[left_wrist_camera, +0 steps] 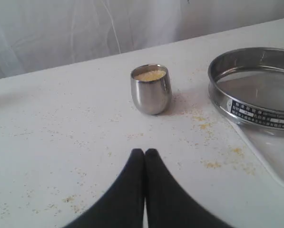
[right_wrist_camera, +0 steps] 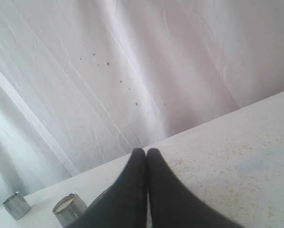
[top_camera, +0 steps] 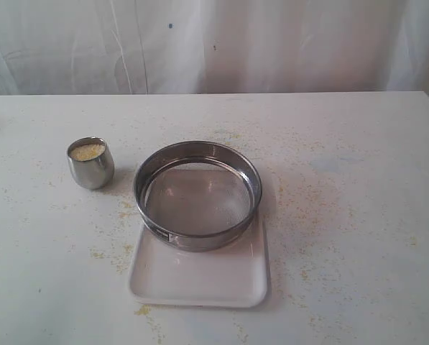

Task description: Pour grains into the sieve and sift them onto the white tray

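The grains (top_camera: 87, 152) fill a small steel cup (top_camera: 90, 169) standing upright on the table, left of the sieve (top_camera: 200, 241). The sieve rests on the far part of the white tray (top_camera: 200, 282), and its mesh is bare. In the left wrist view the cup (left_wrist_camera: 151, 92) with the grains (left_wrist_camera: 150, 75) stands beyond my left gripper (left_wrist_camera: 144, 151), which is shut and empty, well short of it. The sieve (left_wrist_camera: 219, 92) and a strip of the tray (left_wrist_camera: 275, 159) lie off to one side. My right gripper (right_wrist_camera: 146, 151) is shut and empty, above the table. Neither gripper shows in the exterior view.
Yellowish specks are strewn over the white table (top_camera: 358, 215), thickest around the tray. A white curtain (top_camera: 271, 43) hangs behind the table's far edge. In the right wrist view the filled cup (right_wrist_camera: 69, 209) shows low down, with a second small steel cup (right_wrist_camera: 15, 205) beside it.
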